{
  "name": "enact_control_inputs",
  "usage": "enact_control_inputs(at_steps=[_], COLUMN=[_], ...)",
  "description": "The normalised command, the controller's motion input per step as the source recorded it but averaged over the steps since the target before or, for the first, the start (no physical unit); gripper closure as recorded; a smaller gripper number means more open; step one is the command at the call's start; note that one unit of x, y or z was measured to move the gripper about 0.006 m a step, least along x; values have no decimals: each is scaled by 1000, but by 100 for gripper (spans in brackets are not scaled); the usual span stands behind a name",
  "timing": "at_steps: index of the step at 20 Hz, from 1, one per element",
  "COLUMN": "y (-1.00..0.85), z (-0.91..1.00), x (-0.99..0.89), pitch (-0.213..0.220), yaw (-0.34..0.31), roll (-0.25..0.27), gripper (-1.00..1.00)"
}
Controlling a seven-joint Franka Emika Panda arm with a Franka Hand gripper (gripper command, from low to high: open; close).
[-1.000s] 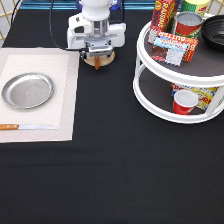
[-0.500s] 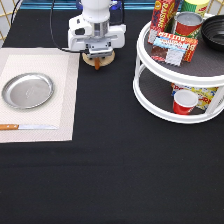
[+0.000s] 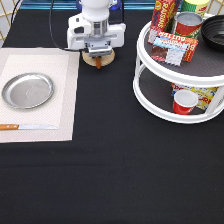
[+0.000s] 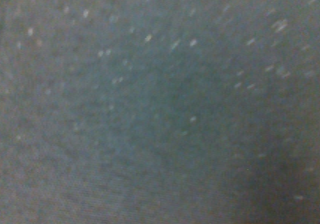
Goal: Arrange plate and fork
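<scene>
Black cloth (image 3: 115, 165) covers the table, and on it, toward the exterior view's left, lies a pale woven mat (image 3: 65, 100). I take that mat as my landmark. The arm's white hand points straight down just off the mat's upper right corner, its body squat and blocky, a dark cable trailing away behind it. The gripper (image 3: 98, 59) sits low over a tan wooden disc (image 3: 90, 60), which is round and flat and peeps out from under the hand on both sides. A short brown stub shows right beneath the hand, at the disc's near edge; I take it for the fork (image 3: 98, 63) handle, though the tines are hidden. Whether the fingers are parted or closed I cannot tell from here.

On the mat, toward its left side, rests the plate (image 3: 27, 90): round, shiny silver metal, flat in the middle with a raised rim. Along the mat's lower edge lies a knife (image 3: 25, 127), wooden handle to the left, flat blade pointing right.

Well to the right of the mat stands a white two-tier rack (image 3: 150, 95) with dark shelves, carrying tins and packets above and a red cup (image 3: 184, 101) below.

The wrist view is filled with dark speckled cloth (image 4: 157, 110).
</scene>
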Motion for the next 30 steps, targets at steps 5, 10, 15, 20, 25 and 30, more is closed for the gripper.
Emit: enact_control_inputs(at_steps=[5,10,15,20,25,30], y=[-668,-674,-774,-766,-692,-375], z=[616,416,244,96,6,3], x=[251,359,339,154,1,-103], pitch=[0,0,-6,-4,0,35], yaw=[-20,-52,-35,-46,-70,-197], roll=[97,6,0,3,77,123], gripper=[100,100,100,100,100,100])
